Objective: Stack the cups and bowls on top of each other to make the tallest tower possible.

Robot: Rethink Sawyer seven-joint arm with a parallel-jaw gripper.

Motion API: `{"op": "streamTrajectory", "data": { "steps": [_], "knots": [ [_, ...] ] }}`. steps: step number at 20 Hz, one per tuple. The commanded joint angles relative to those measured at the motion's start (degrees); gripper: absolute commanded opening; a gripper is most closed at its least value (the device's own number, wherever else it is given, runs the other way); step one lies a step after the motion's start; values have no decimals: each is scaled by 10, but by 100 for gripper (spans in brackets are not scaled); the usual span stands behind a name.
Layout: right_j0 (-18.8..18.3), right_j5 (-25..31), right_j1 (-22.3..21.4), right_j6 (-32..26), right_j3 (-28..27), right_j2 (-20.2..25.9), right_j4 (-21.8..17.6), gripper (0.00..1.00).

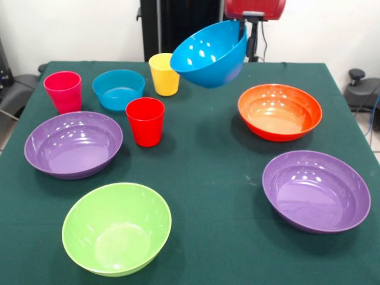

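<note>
The pincer point(243, 27) holds the deep blue bowl point(209, 54) tilted aloft, beside the yellow cup point(164, 74).

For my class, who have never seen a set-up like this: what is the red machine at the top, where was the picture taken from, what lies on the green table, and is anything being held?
The red part at the top is the end of a robot arm. The camera stands across the table, facing the robot.

On the green cloth lie two purple bowls, a lime bowl, an orange bowl and a small blue bowl. Three cups stand upright: pink, red and yellow.

A big blue bowl hangs tilted in the air, held at its rim by the arm. The jaws themselves are visible at its rim. Nothing is stacked yet.
</note>
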Motion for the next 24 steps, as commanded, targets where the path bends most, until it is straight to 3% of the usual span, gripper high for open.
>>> {"op": "streamTrajectory", "data": {
  "steps": [1,7,16,24],
  "knots": [
    [-19,62,25,33,-40,40,-9,0],
    [-22,69,24,33,-42,42,-13,0],
    [-62,55,23,17,-20,64,-25,0],
    [-48,77,23,24,-36,66,-18,0]
  ]
}}
